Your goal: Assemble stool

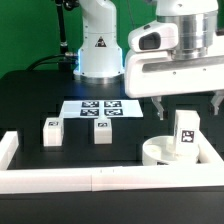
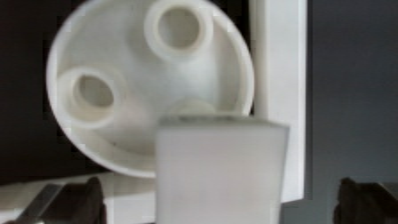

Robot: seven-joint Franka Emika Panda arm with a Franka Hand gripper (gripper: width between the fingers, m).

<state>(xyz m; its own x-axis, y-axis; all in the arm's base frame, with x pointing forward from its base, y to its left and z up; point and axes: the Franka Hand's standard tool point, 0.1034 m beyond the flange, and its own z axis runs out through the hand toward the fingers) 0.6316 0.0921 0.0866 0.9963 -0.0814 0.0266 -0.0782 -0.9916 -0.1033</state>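
The round white seat disc (image 1: 160, 152) lies against the white rails in the corner at the exterior view's right. One tagged white leg (image 1: 185, 134) stands upright on it. My gripper (image 1: 190, 103) hangs just above this leg, open, with its fingers (image 1: 160, 103) spread wide to either side. In the wrist view the leg (image 2: 222, 165) rises between the dark fingertips (image 2: 71, 200), with a gap on each side, and my gripper (image 2: 217, 203) touches nothing. The seat disc (image 2: 151, 85) shows its round holes. Two more legs (image 1: 52, 131) (image 1: 101, 131) stand on the black table.
The marker board (image 1: 100, 107) lies at the back middle. White border rails run along the front (image 1: 90, 180), the left (image 1: 8, 150) and the right (image 1: 215, 160). The rail also shows beside the seat in the wrist view (image 2: 276, 50). The arm's base (image 1: 98, 45) stands behind.
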